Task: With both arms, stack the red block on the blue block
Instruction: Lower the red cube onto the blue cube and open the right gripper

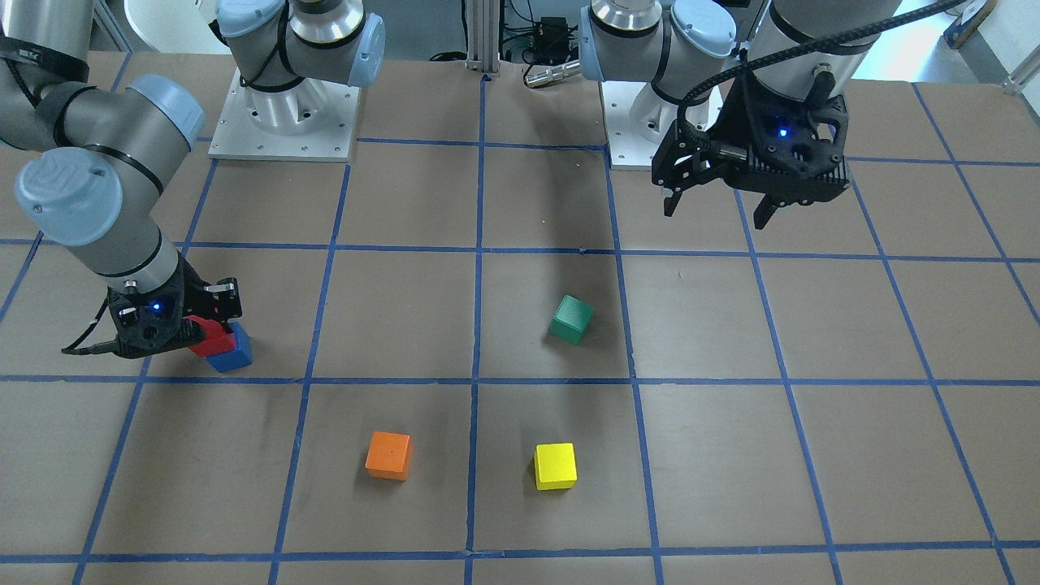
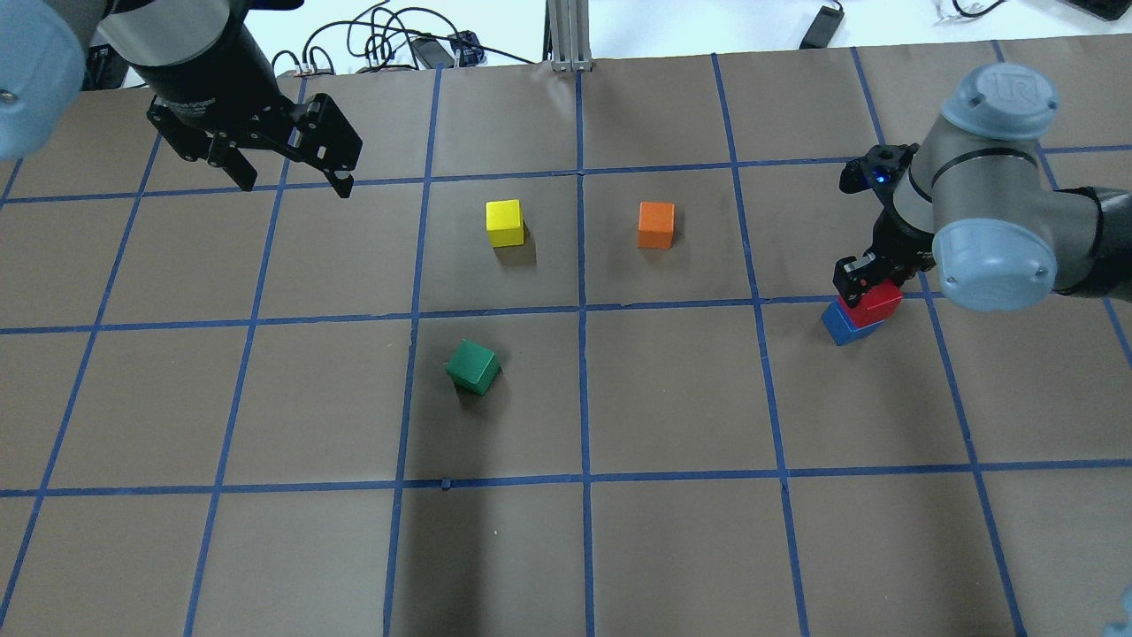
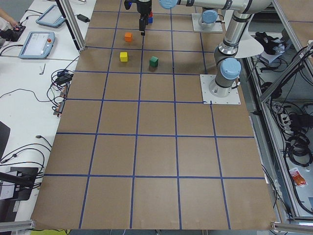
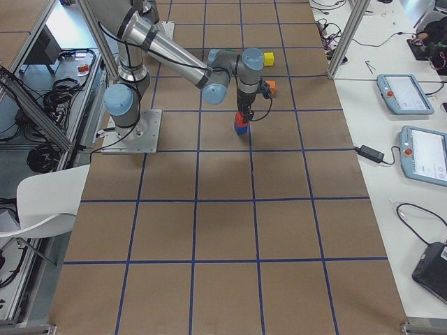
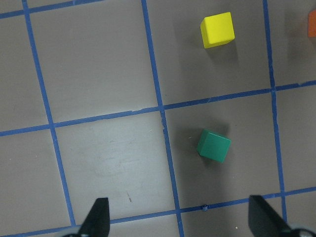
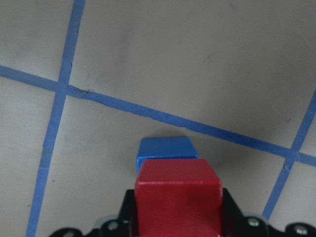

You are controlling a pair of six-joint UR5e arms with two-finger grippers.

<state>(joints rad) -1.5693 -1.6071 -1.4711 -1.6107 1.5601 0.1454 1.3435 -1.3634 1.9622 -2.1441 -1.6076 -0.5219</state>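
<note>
The red block (image 1: 213, 341) rests tilted on the blue block (image 1: 231, 356), a little off-centre, at the table's right side in the overhead view, where red (image 2: 878, 301) sits over blue (image 2: 842, 326). My right gripper (image 1: 213, 329) is shut on the red block. In the right wrist view the red block (image 6: 177, 197) sits between the fingers (image 6: 228, 212), with the blue block (image 6: 165, 148) just beyond and below it. My left gripper (image 2: 295, 187) hangs open and empty high over the far left of the table; its two fingertips (image 5: 96, 217) frame the left wrist view.
A green cube (image 2: 472, 366) lies rotated near the table's middle. A yellow cube (image 2: 504, 222) and an orange cube (image 2: 656, 225) stand farther out. The brown table surface (image 2: 672, 548) carries a blue tape grid. Both arm bases stand at the robot's side.
</note>
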